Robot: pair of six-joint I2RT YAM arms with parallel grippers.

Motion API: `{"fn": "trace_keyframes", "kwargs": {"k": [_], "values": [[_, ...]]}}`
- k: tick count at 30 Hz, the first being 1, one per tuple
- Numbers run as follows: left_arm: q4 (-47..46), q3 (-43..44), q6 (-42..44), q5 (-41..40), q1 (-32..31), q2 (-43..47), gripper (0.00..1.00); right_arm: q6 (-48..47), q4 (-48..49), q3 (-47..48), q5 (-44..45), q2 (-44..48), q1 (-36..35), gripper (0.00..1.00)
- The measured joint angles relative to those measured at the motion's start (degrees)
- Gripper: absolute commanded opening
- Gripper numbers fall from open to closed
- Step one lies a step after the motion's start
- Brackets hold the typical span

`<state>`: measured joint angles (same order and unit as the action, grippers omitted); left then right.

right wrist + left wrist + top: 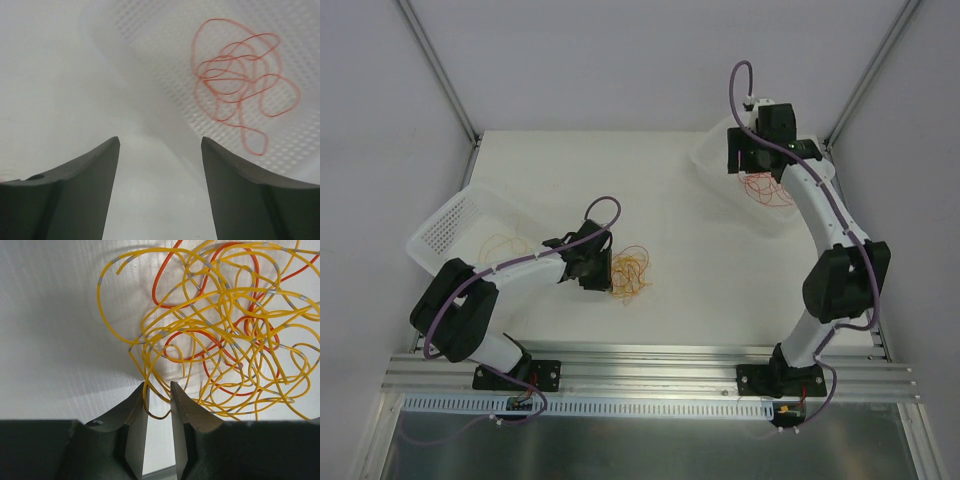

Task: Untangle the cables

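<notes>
A tangle of thin yellow and red-orange cables (629,272) lies on the white table, filling the left wrist view (225,335). My left gripper (604,272) sits at the tangle's near edge; in its wrist view (157,386) the jaws stand a narrow gap apart with a yellow strand (150,407) looping between them, not pinched. My right gripper (750,166) hovers open and empty (160,141) over the right basket, beside a loose coil of red-orange cable (240,87), which also shows from above (767,190).
A white perforated basket (445,228) at the left holds a few yellow strands (505,244). A second white basket (712,158) stands at the back right, its mesh floor (150,45) below the right gripper. Metal frame posts stand at the back corners.
</notes>
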<state>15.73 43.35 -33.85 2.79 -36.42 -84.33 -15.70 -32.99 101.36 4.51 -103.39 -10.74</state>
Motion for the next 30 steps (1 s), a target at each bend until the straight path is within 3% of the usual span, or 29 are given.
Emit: {"fn": "trace_keyframes", "kwargs": {"k": [6, 12, 19, 30], "values": [[0.02, 0.46, 0.07, -0.02, -0.15, -0.02, 0.23, 10.99, 5.53, -20.31, -12.61, 13.62, -9.77, 0.68], [-0.13, 1.53, 0.20, 0.00, -1.14, -0.02, 0.19, 17.18, 11.91, -33.22, -19.85, 12.92, -19.34, 0.57], [-0.11, 1.22, 0.22, -0.02, -1.14, 0.04, 0.15, 21.51, 18.67, -36.46, -22.67, 6.62, -20.31, 0.49], [-0.02, -0.90, 0.13, -0.02, -1.14, 0.50, 0.10, 25.14, 25.49, -33.29, -25.75, -4.59, -23.67, 0.47]]}}
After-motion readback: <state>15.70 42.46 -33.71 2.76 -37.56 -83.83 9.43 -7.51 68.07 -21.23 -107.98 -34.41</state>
